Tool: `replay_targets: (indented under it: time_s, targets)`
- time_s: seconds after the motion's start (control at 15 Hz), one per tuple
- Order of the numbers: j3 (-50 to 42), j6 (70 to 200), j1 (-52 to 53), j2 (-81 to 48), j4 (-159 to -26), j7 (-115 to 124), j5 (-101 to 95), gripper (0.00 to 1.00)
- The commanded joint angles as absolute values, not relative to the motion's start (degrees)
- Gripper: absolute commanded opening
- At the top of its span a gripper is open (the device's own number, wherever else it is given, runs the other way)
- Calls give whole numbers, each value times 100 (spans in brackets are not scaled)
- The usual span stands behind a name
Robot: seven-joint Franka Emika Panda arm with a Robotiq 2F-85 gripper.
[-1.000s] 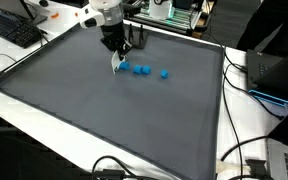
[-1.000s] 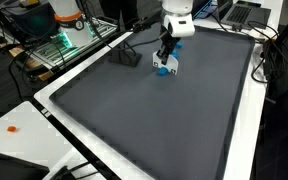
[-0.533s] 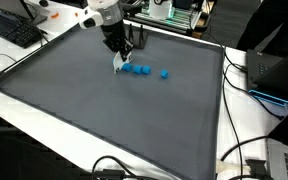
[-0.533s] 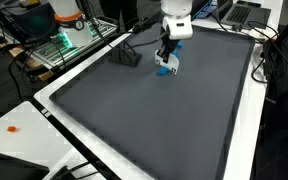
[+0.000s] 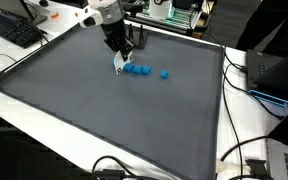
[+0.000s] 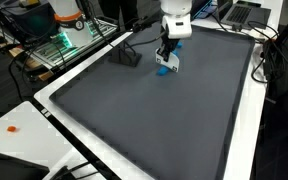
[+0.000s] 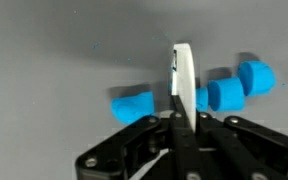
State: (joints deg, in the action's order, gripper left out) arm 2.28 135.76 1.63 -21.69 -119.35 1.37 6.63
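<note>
gripper (image 5: 118,65) is sitting a touch further right than a second ago, barely changing over the last half second; blue block beside the blade has been pushed right, up to the next one. Its fingers (image 7: 182,75) are gripping a white blade in the wrist view, tip standing between the lone block (image 7: 134,105) and the other three. Row is lying far on the grey mat (image 5: 104,120), close to its raised far edge and a black stand (image 6: 130,56); wide open mat is showing near and left
</note>
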Motion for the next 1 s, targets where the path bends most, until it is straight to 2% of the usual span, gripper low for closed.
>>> replay_targets:
  time_s: [0.0, 0.93]
  targets:
    - [204, 13623, 203, -1676, -12344, 516, 735, 1]
    - [179, 13808, 157, 463, -14289, 2676, 2053, 1]
